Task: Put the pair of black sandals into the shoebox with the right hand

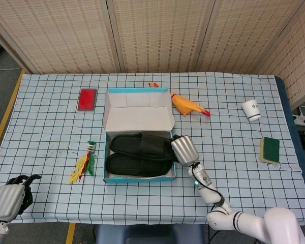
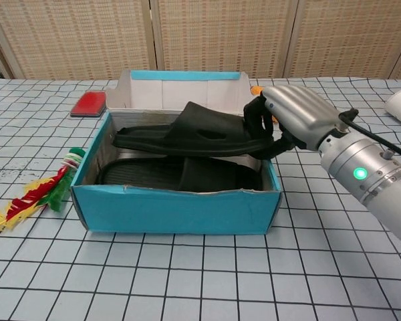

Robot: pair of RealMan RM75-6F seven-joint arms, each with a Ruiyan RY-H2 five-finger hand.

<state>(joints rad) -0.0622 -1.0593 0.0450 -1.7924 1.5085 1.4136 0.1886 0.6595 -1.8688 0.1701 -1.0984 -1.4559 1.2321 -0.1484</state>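
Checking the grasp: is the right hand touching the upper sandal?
Touching: the chest view shows the right hand with its fingers wrapped around the upper sandal.

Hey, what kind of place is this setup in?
Probably a robot lab or test station, not a home: a table under a checked cloth, woven folding screens as backdrop, and unrelated props such as a rubber chicken and sponge.
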